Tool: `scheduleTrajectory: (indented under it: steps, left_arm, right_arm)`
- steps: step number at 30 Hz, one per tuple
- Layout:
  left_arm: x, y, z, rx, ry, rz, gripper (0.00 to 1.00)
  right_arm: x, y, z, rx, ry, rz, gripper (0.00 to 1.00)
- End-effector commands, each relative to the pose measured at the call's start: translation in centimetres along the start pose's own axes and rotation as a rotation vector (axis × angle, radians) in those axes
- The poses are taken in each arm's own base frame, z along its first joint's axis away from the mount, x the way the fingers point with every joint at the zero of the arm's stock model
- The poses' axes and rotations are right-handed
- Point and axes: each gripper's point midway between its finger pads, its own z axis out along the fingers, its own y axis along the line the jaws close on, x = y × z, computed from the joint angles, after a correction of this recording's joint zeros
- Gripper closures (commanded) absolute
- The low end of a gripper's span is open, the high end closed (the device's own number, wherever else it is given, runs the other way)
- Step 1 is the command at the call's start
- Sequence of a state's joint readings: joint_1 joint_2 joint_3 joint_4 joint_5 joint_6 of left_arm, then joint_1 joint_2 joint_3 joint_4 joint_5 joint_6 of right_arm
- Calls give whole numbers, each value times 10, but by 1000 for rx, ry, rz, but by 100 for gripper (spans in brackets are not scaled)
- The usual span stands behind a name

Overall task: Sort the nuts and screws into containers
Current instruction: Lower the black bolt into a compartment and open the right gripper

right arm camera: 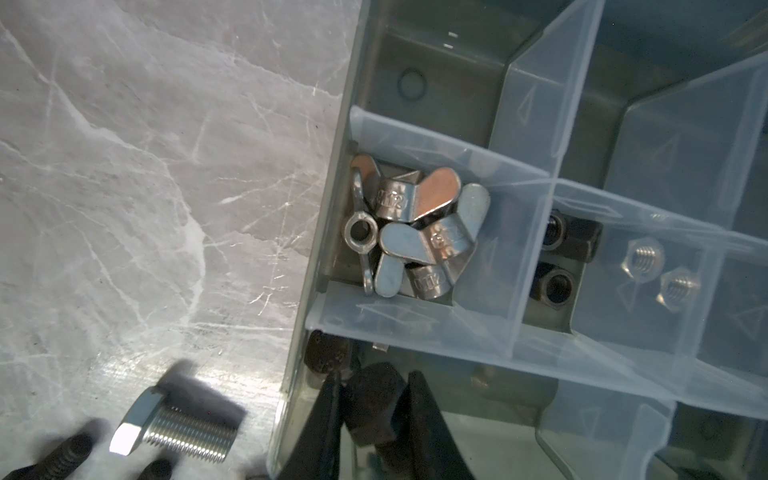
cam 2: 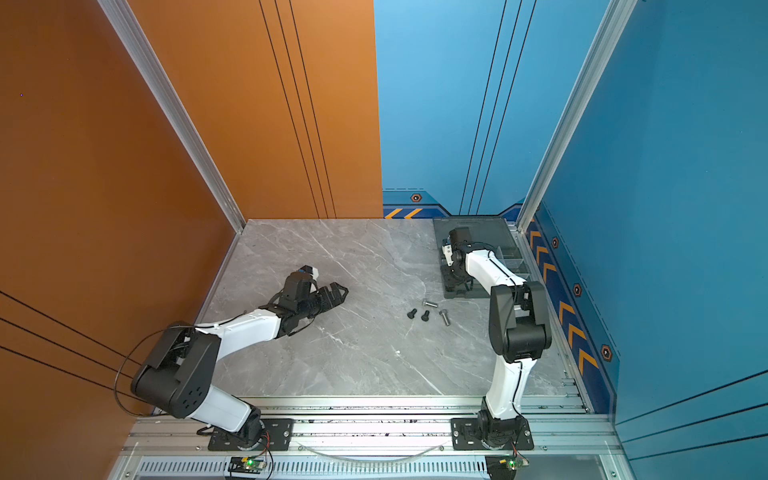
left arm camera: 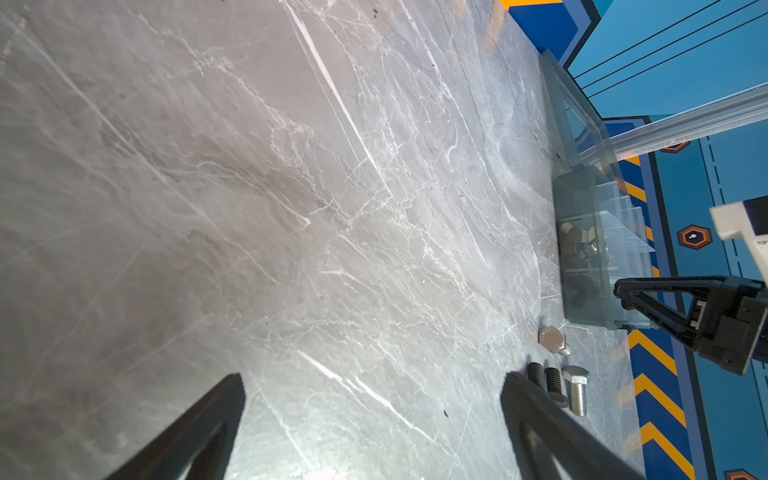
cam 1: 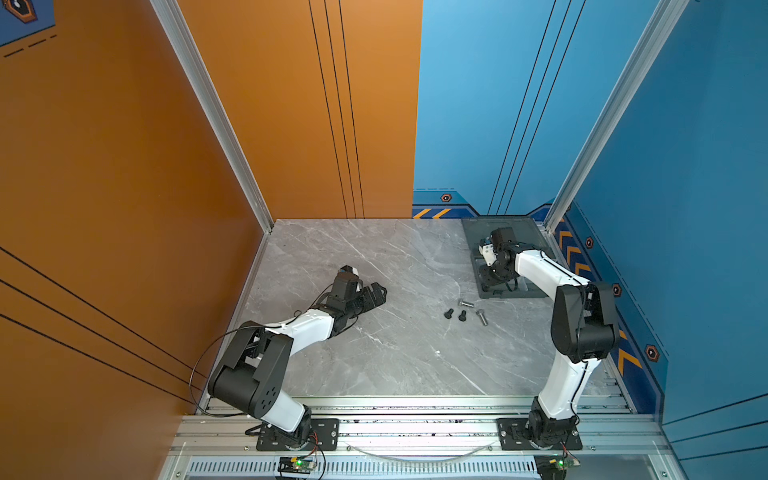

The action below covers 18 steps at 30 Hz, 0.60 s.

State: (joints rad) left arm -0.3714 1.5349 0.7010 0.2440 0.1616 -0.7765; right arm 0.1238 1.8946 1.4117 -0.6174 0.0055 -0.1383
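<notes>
1. Clenched on a black screw (right arm camera: 374, 411): right hand (right arm camera: 374, 376), fingers narrow, low inside the corner compartment of the organizer box (right arm camera: 316, 249). Lower part of that screw lost between the fingers.
2. Hidden in both top views: the grip itself, covered by the right wrist above the box.
3. Released and spread wide: left hand (cam 1: 376, 292), lying low over the bare counter (cam 1: 374, 353), well apart from the box and from every part.
4. Lying on the counter just beside the box: four loose screws (cam 1: 481, 317), two silver and two black. Black pair cut off by the frame edge and blurred in the right wrist view, and partly behind a finger in the left wrist view.
5. Heaped in the compartment next to the held screw, plain to see: silver wing nuts (right arm camera: 415, 232).
6. Dimmed by translucent dividers in the compartments beyond: black nuts (right arm camera: 557, 286) and silver hex nuts (right arm camera: 660, 270); count unclear.
7. Half covered by a divider and a finger, beside the held screw: a dark round shape (right arm camera: 324, 353), too hidden to name.
</notes>
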Motion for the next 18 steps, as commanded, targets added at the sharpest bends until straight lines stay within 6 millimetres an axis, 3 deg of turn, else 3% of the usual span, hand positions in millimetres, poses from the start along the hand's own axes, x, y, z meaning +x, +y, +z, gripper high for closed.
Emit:
scheduleTrajectory:
  steps: [1,9,14,18]
  left_arm:
    - [-5,-2,0,13,-12,-4,2]
    - [-4,-3,1,14,-11,-1,2]
    - [-4,-5,0,19,-14,8,2]
    - [-4,-7,0,23,-10,9,2]
  right_arm:
    - [2,-6,2,24,13,27,76]
    - [1,-8,1,34,11,30,57]
    - [-2,-6,-6,24,-5,29,54]
    - [-6,4,-24,-30,-50,7,53]
